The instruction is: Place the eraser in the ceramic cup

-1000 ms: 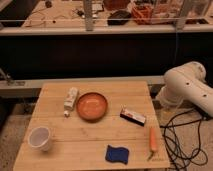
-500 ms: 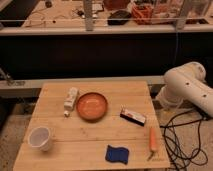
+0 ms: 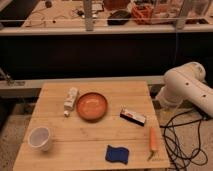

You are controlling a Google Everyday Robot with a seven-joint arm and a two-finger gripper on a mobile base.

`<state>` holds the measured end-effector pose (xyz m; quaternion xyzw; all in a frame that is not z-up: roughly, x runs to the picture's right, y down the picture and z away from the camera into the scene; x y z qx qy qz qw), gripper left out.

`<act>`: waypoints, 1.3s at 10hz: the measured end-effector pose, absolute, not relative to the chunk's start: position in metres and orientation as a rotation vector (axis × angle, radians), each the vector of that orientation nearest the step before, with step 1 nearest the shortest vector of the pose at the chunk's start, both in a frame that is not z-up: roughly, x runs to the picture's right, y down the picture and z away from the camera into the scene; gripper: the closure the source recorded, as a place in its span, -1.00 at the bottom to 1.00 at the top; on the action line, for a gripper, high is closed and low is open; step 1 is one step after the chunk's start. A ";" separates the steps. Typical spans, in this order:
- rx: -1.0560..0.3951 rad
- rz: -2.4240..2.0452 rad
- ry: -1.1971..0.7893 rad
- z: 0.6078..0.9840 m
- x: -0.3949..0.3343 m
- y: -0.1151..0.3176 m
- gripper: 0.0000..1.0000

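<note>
The eraser (image 3: pixel 133 115), a small black bar with a white top face and a red end, lies flat on the wooden table (image 3: pixel 95 134) at the middle right. The ceramic cup (image 3: pixel 40 138), small, white and round, stands upright near the table's front left corner, far from the eraser. The robot's white arm (image 3: pixel 186 90) is folded beside the table's right edge, apart from both things. The gripper itself does not show; only the arm's rounded body is in view.
An orange-brown bowl (image 3: pixel 92 106) stands at the table's middle, between eraser and cup. A whitish bottle-like block (image 3: pixel 70 99) lies left of it. A blue sponge (image 3: pixel 116 154) and an orange stick-like thing (image 3: pixel 152 139) lie near the front. Black cables (image 3: pixel 185 142) lie on the floor at right.
</note>
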<state>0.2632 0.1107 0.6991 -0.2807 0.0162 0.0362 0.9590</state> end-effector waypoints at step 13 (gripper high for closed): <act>-0.584 0.088 -0.049 0.755 0.206 0.120 -0.60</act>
